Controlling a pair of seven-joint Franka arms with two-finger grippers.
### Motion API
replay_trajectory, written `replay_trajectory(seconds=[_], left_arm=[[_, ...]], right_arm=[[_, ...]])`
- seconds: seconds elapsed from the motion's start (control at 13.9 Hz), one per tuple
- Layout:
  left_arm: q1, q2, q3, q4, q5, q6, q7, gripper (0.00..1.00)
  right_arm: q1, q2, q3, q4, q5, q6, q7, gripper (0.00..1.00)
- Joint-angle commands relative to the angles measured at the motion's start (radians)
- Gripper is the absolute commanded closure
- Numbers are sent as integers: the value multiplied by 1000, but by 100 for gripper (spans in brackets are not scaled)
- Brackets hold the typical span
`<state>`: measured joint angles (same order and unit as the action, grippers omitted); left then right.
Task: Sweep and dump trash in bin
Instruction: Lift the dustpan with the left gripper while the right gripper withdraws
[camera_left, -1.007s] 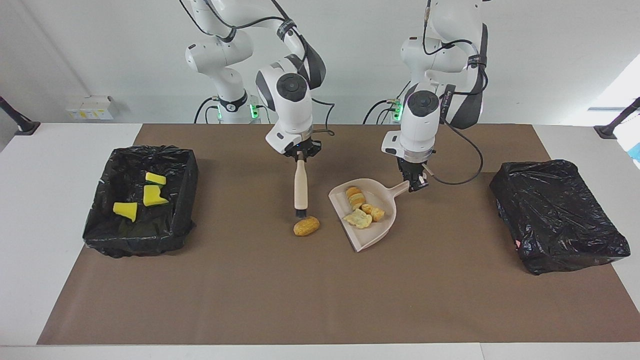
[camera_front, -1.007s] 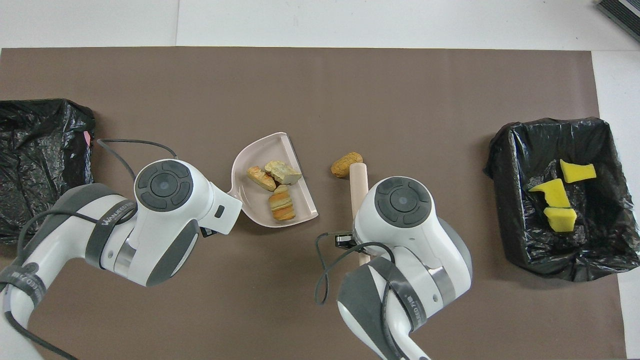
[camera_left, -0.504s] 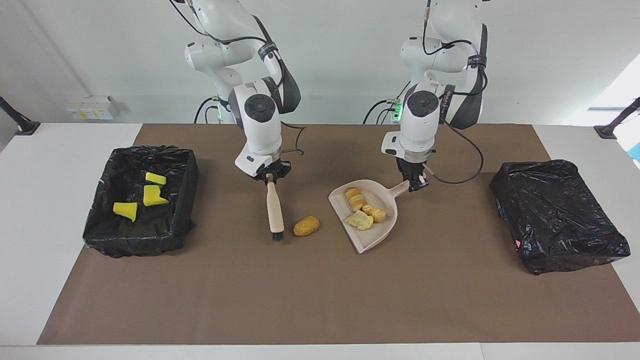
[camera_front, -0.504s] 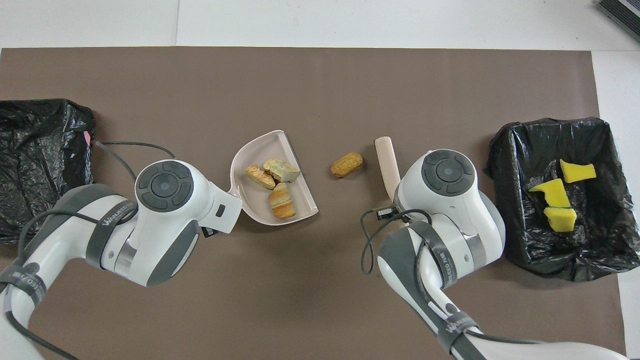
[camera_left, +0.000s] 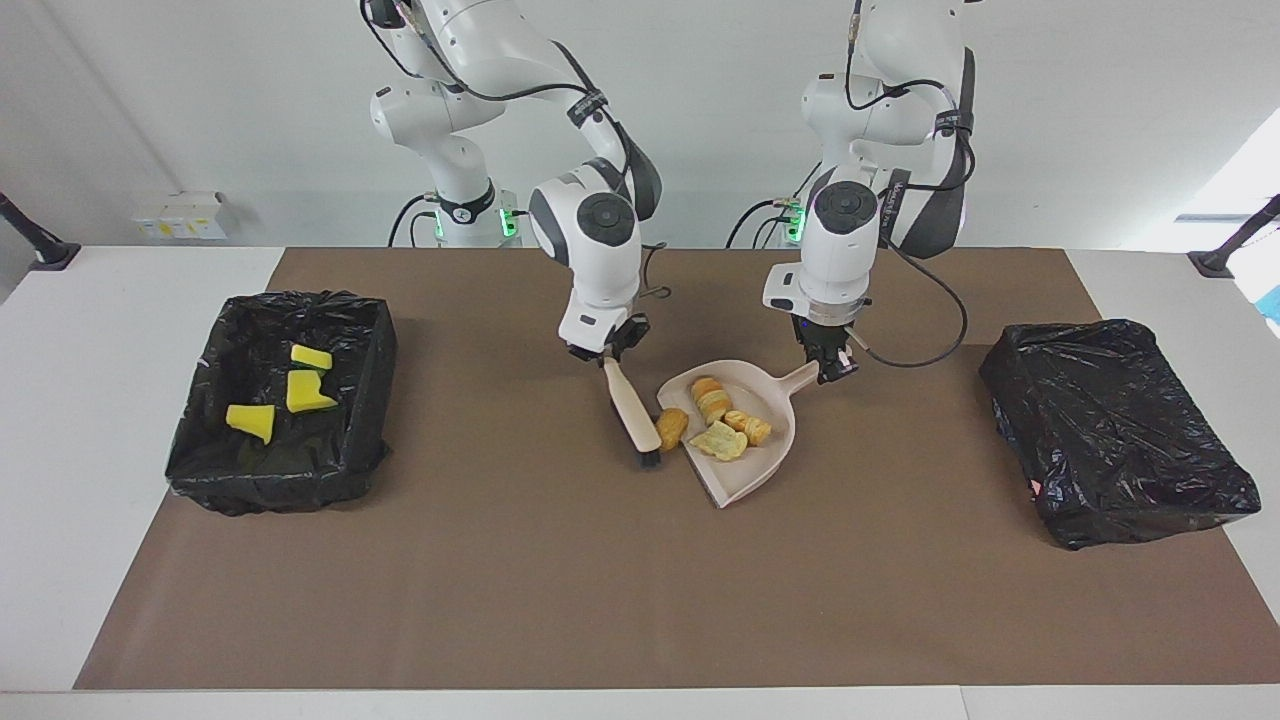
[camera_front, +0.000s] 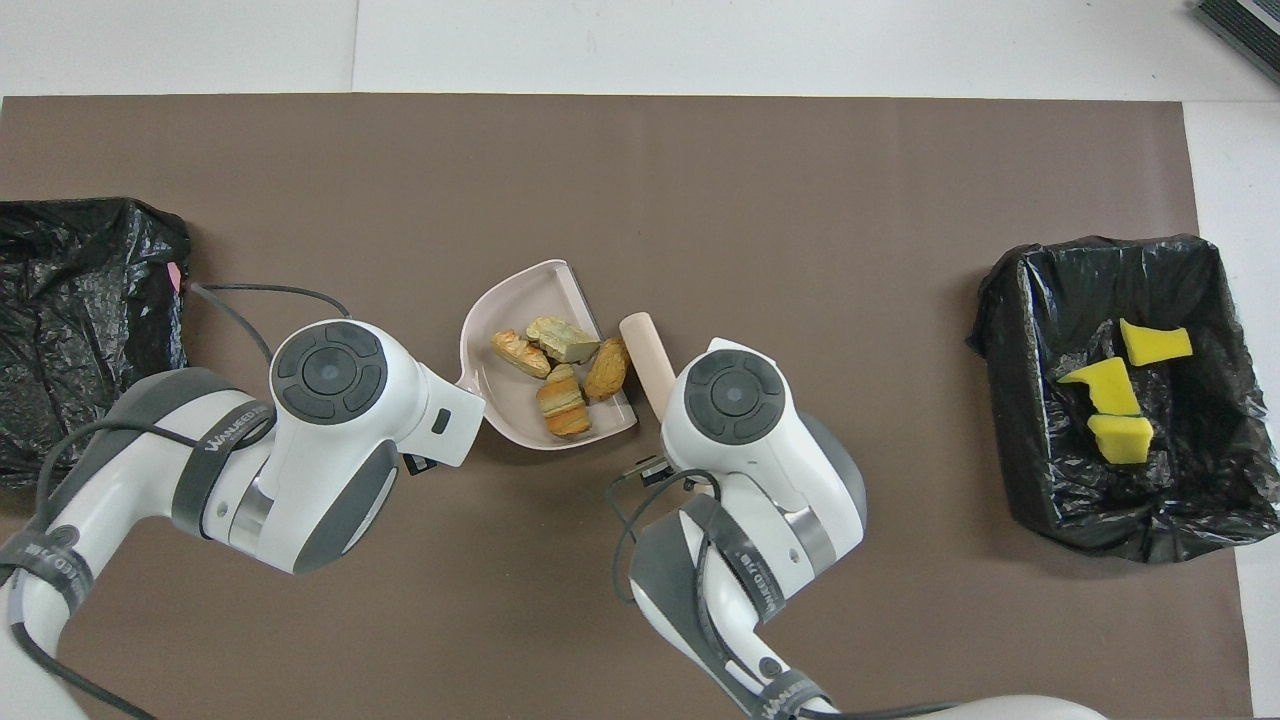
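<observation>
1. Facing view: the right gripper (camera_left: 606, 357) is clenched on the handle of the beige brush (camera_left: 632, 411), which slants down so that its dark bristles sit on the brown mat (camera_left: 560, 590), pressed against the last loose bread chunk (camera_left: 671, 428).
2. That chunk rests right at the open lip of the beige dustpan (camera_left: 765, 462); in the overhead view it looks to be just crossing the lip (camera_front: 607, 369). Three more bread chunks (camera_left: 722, 420) already lie inside the pan.
3. The left gripper (camera_left: 829, 369) is clamped on the dustpan's handle and holds the pan tilted, handle raised and lip down at the mat.
4. To finish the sweep well, the brush probably needs a short, low push toward the pan's back wall, bristles kept on the mat so the chunk does not roll under or past the lip.
5. The pan's lip should stay pressed down until the chunk is fully in.
6. Three yellow sponge scraps (camera_left: 288, 391) lie in the open black-lined bin (camera_left: 372, 330) at the right arm's end; a second black-bagged bin (camera_left: 1120, 440) sits at the left arm's end.
</observation>
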<state>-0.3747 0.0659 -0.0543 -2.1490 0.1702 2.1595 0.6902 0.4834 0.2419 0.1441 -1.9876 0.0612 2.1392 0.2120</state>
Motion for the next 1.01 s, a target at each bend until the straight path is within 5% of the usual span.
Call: replay_trajectory(seconds=[0.0,0.29,0.65,0.94], left_arm=[[-9,-14,8,-19,11,25,-26,100],[13,-6,11,-2,-33,26,-26,100],[77,11,10,46,-144,28,-28,100],[149,-14,8,93,-186,11,-17,100]], right_arm=[[-5,-19,43,-11,109,19,-51,100],[-18,-39,52,-11,131,-18,-46,100],[-124,-182,48,-10,108,-201,-36,100],[-62,-260,55,-72,98,-229,122,100]])
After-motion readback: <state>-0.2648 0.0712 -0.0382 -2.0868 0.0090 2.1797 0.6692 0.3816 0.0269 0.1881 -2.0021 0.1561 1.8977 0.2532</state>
